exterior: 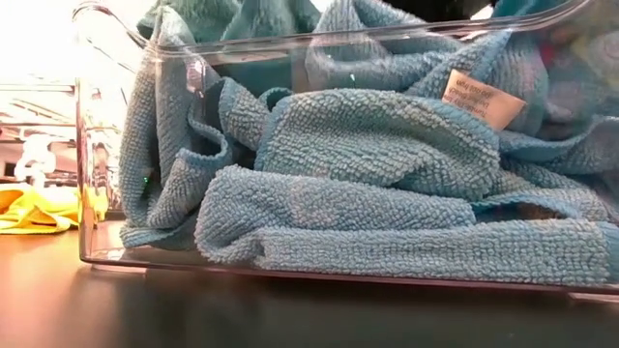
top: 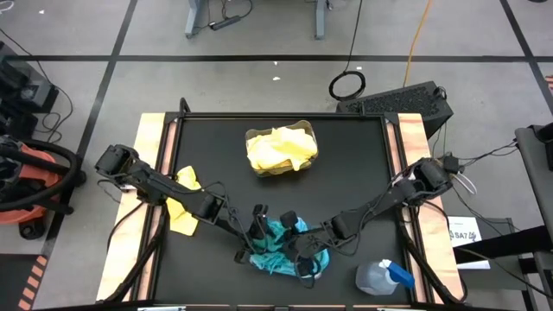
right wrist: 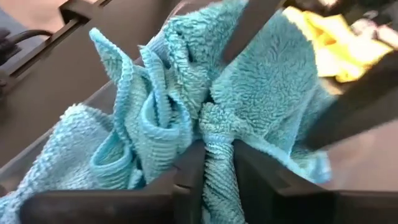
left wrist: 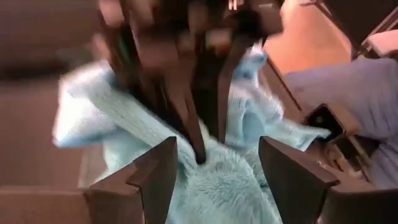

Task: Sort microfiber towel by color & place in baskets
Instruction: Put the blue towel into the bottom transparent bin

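Turquoise towels (top: 281, 255) fill a clear basket (exterior: 106, 145) near the table's front edge, and the low view shows them piled inside (exterior: 387, 164). A second basket (top: 251, 136) at the far centre holds yellow towels (top: 281, 151). One loose yellow towel (top: 183, 212) lies at the table's left edge. My left gripper (left wrist: 214, 180) hangs open just over the turquoise pile, a finger on either side of a cloth. My right gripper (right wrist: 217, 180) is shut on a turquoise towel (right wrist: 186, 106) on that pile, close in front of the left one. My right gripper pinches a bunched-up fold of a turquoise towel (right wrist: 217, 137) between its two fingers, with several layers gathered in the narrow gap. The fingers come slanting down from the table's right side. The rest of the cloth lies slack on the pile in the basket.
A clear spray bottle with a blue trigger (top: 384, 276) lies at the front right corner. Wooden strips (top: 147, 173) run along the table's left and right edges. Bare black tabletop lies between the two baskets.
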